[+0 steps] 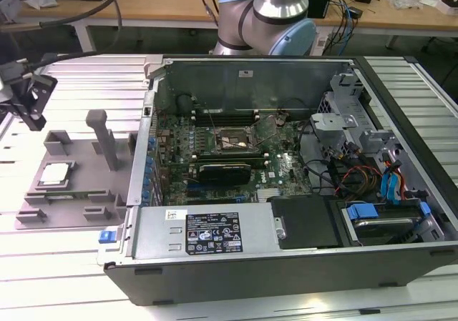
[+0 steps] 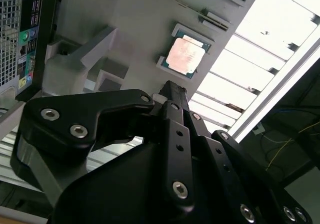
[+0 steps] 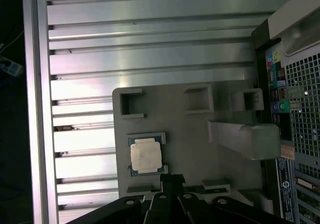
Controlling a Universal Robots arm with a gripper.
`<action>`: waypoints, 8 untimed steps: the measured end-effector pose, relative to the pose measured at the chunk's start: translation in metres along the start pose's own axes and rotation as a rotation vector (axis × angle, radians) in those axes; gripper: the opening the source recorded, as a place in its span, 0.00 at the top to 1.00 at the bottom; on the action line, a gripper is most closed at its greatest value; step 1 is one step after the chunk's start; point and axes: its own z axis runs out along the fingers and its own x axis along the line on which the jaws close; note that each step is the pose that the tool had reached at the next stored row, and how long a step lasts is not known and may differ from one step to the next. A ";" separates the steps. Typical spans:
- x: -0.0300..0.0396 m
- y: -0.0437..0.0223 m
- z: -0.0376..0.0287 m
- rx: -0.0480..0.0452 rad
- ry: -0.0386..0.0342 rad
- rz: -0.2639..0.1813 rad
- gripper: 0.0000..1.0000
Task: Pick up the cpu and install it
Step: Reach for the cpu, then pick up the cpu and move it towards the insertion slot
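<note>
Well, at the exterior view's left the gripper [image 1: 31, 119] hangs closed, empty, above the cpu [image 1: 56, 176]; I'd want it opened and centred squarely.

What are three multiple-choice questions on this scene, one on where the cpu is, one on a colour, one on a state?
1. Where is the cpu?
A. in the tool
B. on the tray
C. in the case

2. What colour is the tray?
A. grey
B. red
C. yellow

3. How is the case?
A. closed
B. open
C. upside down

Answers:
1 B: the cpu lies flat on the tray, apart from the tool.
2 A: the tray is grey in both wrist views.
3 B: the case's side is off, so the board shows.
</note>
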 end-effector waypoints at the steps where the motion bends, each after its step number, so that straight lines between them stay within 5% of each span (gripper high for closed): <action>1: -0.0002 0.0000 0.0012 0.0000 0.0000 0.000 0.89; 8: -0.0003 0.0000 0.0012 0.0000 0.0000 0.000 0.89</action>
